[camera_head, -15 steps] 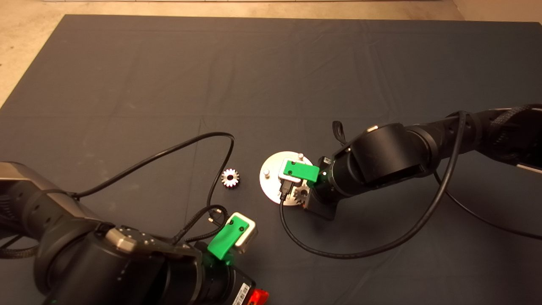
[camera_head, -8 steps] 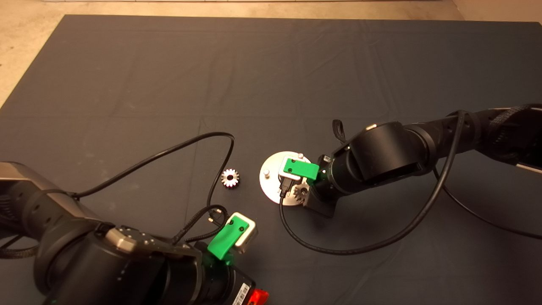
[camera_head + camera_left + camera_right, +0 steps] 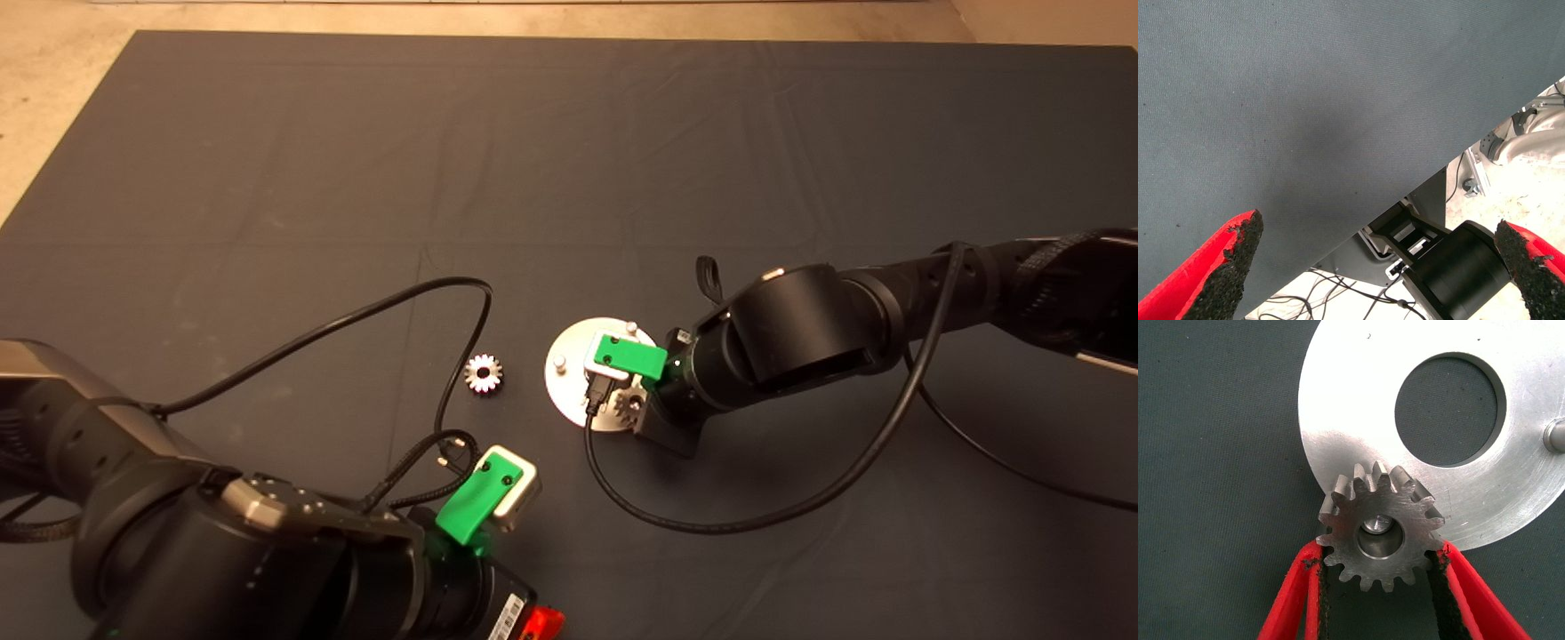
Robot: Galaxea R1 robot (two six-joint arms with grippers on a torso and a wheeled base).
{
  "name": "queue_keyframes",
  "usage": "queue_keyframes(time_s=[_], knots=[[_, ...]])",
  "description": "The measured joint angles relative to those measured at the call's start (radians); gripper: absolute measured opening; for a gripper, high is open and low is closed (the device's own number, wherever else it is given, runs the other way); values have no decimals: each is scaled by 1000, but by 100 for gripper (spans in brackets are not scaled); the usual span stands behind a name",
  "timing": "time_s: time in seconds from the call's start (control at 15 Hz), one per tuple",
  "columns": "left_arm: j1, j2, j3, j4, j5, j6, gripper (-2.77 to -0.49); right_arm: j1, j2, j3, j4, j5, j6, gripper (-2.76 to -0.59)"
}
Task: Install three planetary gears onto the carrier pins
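My right gripper (image 3: 1378, 553) is shut on one planetary gear (image 3: 1379, 533) at the near rim of the shiny round disc (image 3: 1358, 420). Through the gear's bore shows the top of one carrier pin (image 3: 1376, 523). Another bare pin (image 3: 1557, 435) stands past the disc's central hole. From above, the held gear (image 3: 625, 409) sits at the disc's (image 3: 573, 378) near edge, and two bare pins (image 3: 559, 363) (image 3: 630, 326) stand on the disc's far and left parts. A loose gear (image 3: 483, 373) lies flat on the mat left of the disc. My left gripper (image 3: 1381, 267) waits open at the lower left.
A black cable (image 3: 711, 524) loops over the mat in front of the right arm. Another cable (image 3: 356, 316) arcs from the left arm close to the loose gear. The left wrist view shows the mat's edge and the robot's base beyond it.
The right gripper and its gear have sunk slightly at the disc's near edge. The left arm and the loose gear have not moved.
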Motion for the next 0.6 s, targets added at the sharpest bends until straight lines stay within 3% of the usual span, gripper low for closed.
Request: queue_keyframes(time_s=[0.6], knots=[[0, 0, 0, 0, 0, 0, -76, -3, 3, -9, 0, 1, 0, -252]])
